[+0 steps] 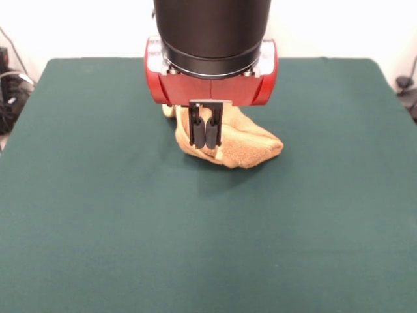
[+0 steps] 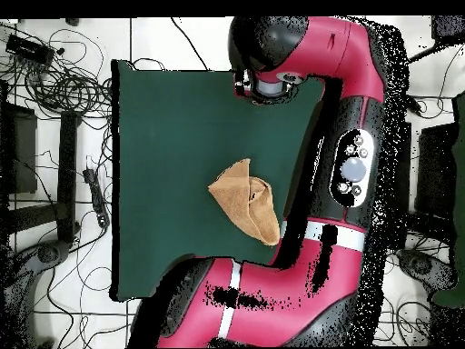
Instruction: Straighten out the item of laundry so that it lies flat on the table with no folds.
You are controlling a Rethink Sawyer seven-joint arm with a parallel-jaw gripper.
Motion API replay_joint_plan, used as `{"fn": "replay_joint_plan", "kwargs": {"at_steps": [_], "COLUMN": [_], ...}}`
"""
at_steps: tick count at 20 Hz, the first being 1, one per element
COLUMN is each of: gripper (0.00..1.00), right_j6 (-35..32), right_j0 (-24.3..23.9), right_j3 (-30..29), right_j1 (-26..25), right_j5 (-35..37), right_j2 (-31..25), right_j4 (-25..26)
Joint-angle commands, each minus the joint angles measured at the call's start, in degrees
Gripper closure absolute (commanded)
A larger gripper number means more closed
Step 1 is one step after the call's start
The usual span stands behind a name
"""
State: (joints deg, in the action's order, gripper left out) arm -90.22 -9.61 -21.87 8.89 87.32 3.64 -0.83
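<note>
Terry-cloth towel (image 1: 244, 142) sits crumpled mid-table (image 1: 98, 195), toward the far side. My gripper (image 1: 206, 134) hangs right in front, fingers pressed together, pinching nothing I can see. Soft, light, floppy; I'd grab a hem corner.

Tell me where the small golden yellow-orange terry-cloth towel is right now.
In the front view, the small golden yellow-orange terry-cloth towel lies crumpled on the dark green table, just behind the black gripper, slightly beyond the table's middle.

The gripper (image 1: 206, 133) and red wrist hide the towel's (image 1: 251, 147) far left part in the front view — contact cannot be told — while overhead the arm (image 2: 350, 164) covers the gripper and the table's (image 2: 173, 136) right side.
</note>
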Motion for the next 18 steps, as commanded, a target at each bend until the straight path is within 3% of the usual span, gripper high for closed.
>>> {"fn": "replay_joint_plan", "kwargs": {"at_steps": [1,18], "gripper": [1.0,1.0], "right_j6": [-10.0,-10.1], "right_j0": [1.2,1.1], "right_j3": [-4.7,-5.1], "right_j1": [2.7,3.1], "right_j5": [6.3,7.3], "right_j2": [-1.6,-1.9], "right_j4": [-1.6,-1.9]}}
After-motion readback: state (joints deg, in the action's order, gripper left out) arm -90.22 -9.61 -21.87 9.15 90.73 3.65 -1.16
